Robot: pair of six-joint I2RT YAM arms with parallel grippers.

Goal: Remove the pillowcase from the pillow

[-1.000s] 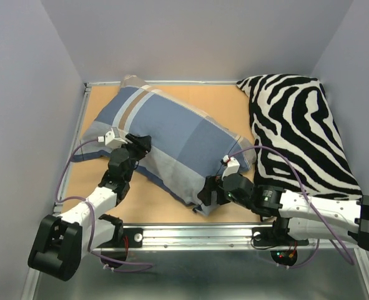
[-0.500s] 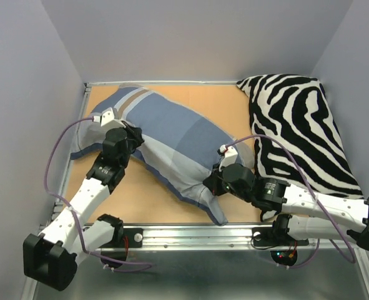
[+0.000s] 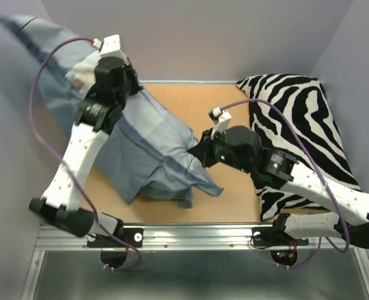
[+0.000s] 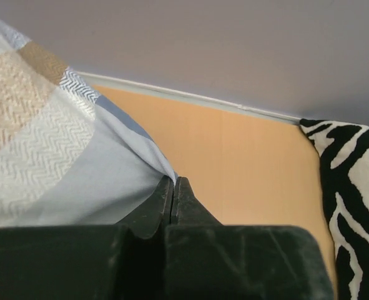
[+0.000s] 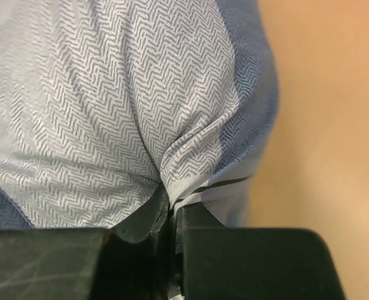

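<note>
Raised high, the left gripper (image 4: 173,187) and the right gripper (image 5: 172,206) each clamp the pillowcase (image 3: 153,150)

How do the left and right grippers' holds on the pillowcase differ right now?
The left gripper is raised at the far left, holding the pillowcase up; the right gripper is raised a little less, near the centre. The left gripper pinches a thin edge; the right gripper pinches a bunched herringbone fold. Both are shut on the pillowcase.
</note>
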